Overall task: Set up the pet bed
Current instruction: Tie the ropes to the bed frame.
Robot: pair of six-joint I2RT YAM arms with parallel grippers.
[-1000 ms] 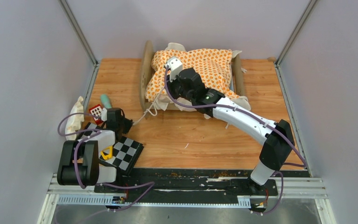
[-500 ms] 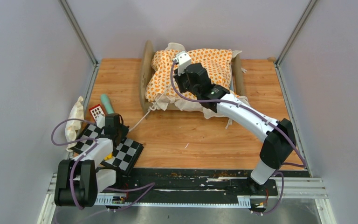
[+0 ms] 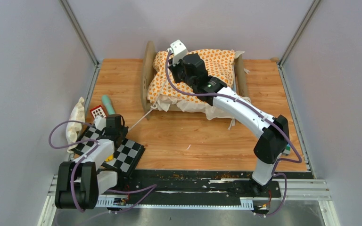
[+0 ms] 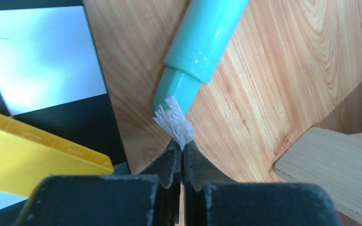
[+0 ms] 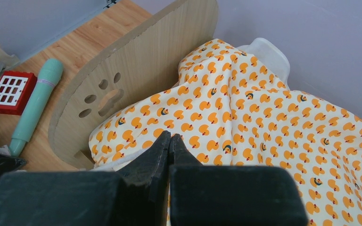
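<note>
From above, the pet bed (image 3: 147, 75) is seen at the far middle of the table (image 3: 193, 136), its two end boards upright, with the orange-patterned cushion (image 3: 217, 63) heaped on it. The right arm (image 3: 245, 113) is stretched over that cushion. The left arm (image 3: 99, 150) is folded at the near left over a checkered board (image 3: 129, 157), and a pale tie cord (image 3: 139, 118) is seen running straight from the cushion's near-left corner to it. A teal tube (image 3: 107, 104) and a small red block (image 3: 96, 112) are laid close by. In the left wrist view, the left gripper (image 4: 183, 145) is shown with jaws clenched on the frayed end of the tie cord, just off the teal tube's tip. In the right wrist view, the right gripper (image 5: 170, 136) is shown with jaws pressed together, the tie cord between them, over the cushion beside the pet bed's paw-marked end board.
</note>
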